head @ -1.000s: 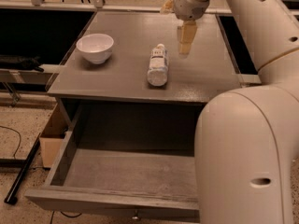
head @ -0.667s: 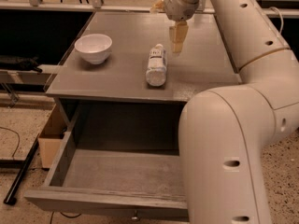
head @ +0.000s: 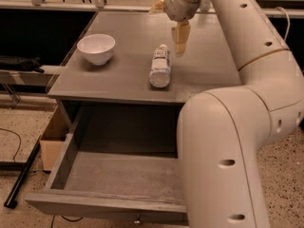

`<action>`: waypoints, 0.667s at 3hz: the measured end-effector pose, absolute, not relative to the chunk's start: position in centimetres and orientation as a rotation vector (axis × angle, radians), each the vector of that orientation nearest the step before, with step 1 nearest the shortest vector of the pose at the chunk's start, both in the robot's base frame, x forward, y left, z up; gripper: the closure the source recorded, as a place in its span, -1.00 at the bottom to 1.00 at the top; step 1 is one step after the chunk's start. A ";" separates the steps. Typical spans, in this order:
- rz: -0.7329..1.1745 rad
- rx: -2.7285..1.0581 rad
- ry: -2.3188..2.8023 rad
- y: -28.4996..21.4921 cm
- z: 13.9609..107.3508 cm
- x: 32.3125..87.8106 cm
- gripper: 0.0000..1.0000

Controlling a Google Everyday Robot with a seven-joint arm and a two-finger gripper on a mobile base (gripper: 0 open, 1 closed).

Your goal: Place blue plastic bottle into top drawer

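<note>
The blue plastic bottle [head: 160, 66] lies on its side on the grey tabletop [head: 128, 37], with its cap pointing away from me. My gripper [head: 180, 44] points down and hangs some way above the tabletop, right beside the bottle's cap end on its right, holding nothing. The top drawer [head: 118, 177] is pulled out below the tabletop and is empty inside. A small knob [head: 137, 219] shows on its front panel. My arm's large white links [head: 223, 141] cover the drawer's right part.
A white round bowl [head: 96, 48] stands on the left of the tabletop. A cardboard box [head: 51, 141] sits on the floor left of the drawer. A dark pole [head: 21, 179] and a cable lie on the speckled floor.
My gripper has moved left and a little nearer, closing in on the bottle's cap end. The arm's links have swung with it. Bottle, bowl and drawer have not moved.
</note>
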State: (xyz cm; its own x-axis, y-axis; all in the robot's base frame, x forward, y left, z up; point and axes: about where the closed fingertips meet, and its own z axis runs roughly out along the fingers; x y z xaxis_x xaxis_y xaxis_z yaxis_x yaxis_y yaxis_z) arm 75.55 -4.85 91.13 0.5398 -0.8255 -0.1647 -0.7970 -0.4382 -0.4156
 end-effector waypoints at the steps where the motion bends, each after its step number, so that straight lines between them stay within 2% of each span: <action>1: -0.082 -2.440 1.151 -4.4 90.6 75.2 -1.00; 2: -0.079 -2.469 1.042 -4.9 89.7 75.8 -1.00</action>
State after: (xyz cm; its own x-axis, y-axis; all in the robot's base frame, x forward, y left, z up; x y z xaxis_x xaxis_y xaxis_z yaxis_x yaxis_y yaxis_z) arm 75.76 -4.90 89.71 0.7118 -0.6918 -0.1213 -0.6656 -0.6094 -0.4308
